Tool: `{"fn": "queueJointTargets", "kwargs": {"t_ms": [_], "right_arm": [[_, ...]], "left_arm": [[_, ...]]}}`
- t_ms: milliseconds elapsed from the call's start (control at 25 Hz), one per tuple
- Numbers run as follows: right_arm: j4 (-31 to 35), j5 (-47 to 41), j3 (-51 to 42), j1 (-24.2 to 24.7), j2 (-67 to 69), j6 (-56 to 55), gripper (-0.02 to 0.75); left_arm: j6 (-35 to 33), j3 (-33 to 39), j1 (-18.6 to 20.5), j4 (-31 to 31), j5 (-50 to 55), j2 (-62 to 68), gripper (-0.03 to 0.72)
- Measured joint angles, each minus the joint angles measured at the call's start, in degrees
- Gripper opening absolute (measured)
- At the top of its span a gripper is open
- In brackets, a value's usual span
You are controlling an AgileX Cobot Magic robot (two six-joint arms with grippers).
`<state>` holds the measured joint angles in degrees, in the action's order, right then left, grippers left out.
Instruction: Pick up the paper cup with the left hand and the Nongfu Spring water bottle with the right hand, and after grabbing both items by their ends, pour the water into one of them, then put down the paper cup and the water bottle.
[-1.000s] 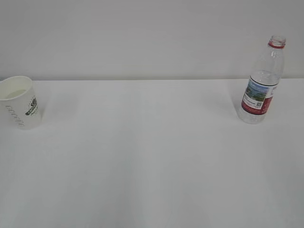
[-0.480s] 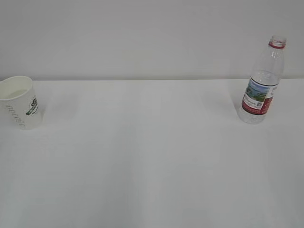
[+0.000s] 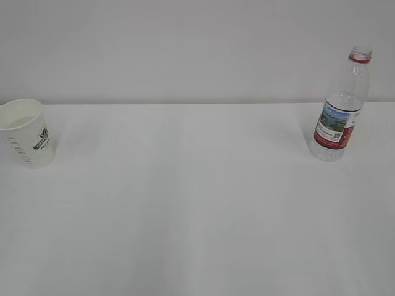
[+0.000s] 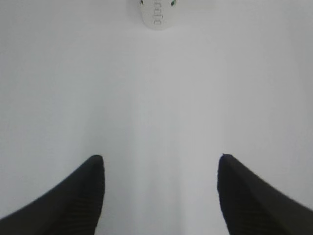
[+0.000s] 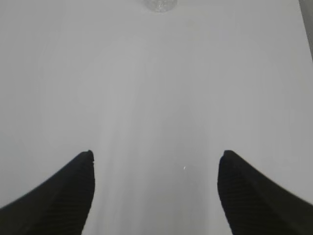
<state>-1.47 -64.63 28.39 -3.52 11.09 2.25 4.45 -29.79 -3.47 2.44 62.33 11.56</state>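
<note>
Wrist views show both claws, left [image 4: 159, 161] and right [image 5: 155, 156], released, seemingly hovering above table [image 3: 197, 203].

From my left wrist camera I see the left hand [image 4: 159, 196] with its two black fingers [image 4: 73, 203] spread wide apart at the bottom corners, nothing between them but bare white table [image 4: 156, 112]. Both fingertips look smooth on their inner faces. Straight ahead, at the very top edge, I can make out the lower part of the paper cup [image 4: 157, 13], cut off by the frame; it stands on the table, well apart from my fingers and roughly centred between them. I see small dark green marks and faint grey lettering on its side.
</note>
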Motion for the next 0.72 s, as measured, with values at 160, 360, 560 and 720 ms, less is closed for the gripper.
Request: {"fn": "queueJointTargets", "kwargs": {"t_ms": [160,360,560,720], "right_arm": [[0.00,-0.24,0.00,0.00,-4.08,0.00,0.589],[0.00,-0.52,0.00,0.00,-9.35,0.00,0.588],[0.00,-0.71,0.00,0.00,-11.99,0.00,0.589],[0.04,-0.80,0.00,0.00,-11.99,0.00,0.589]], "left_arm": [[0.00,0.00,0.00,0.00,0.13,-5.34,0.524],[0.00,0.00,0.00,0.00,0.26,-9.10,0.524],[0.00,0.00,0.00,-0.20,0.39,-11.29,0.524],[0.00,0.00,0.00,-0.20,0.39,-11.29,0.524]]}}
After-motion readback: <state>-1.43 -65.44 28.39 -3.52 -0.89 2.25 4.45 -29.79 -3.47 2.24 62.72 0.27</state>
